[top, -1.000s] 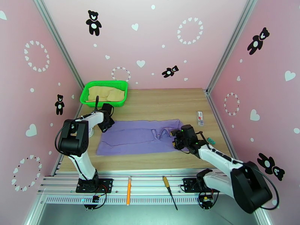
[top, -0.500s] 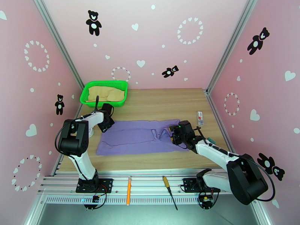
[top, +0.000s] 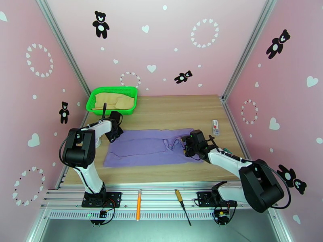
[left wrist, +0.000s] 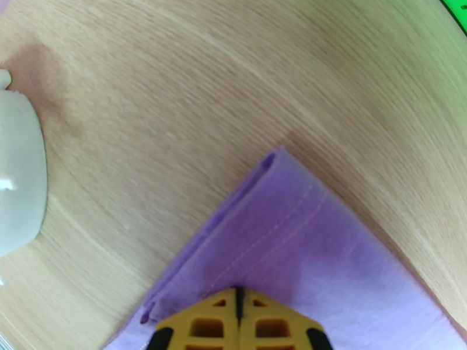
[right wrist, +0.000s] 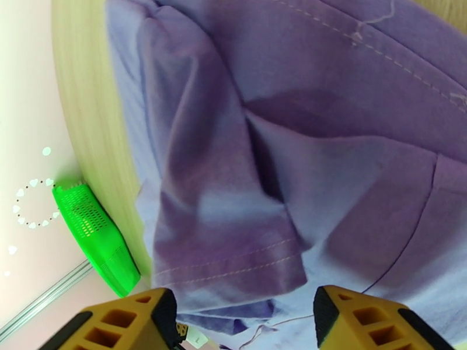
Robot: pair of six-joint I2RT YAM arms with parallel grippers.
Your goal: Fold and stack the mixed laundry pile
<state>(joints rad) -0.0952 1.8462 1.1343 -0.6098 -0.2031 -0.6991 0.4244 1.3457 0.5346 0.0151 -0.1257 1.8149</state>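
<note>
While the left gripper [left wrist: 238, 294] is resting, jaws shut, on a corner of the lavender shirt [top: 141, 148] lying mid-frame, the right gripper [right wrist: 245, 313] is hovering open and empty over its rumpled sleeve [right wrist: 233, 228], likely needing to fold it inward; the tan garment [top: 115, 101] is sitting in the basket [top: 111, 111].

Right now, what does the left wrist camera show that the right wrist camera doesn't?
Left wrist: the shut left tool over a folded corner of the lavender shirt, and a white object at the edge. Right wrist: the open right tool above a hemmed sleeve, plus the pink wall. Both: the shirt on the wooden table.
</note>
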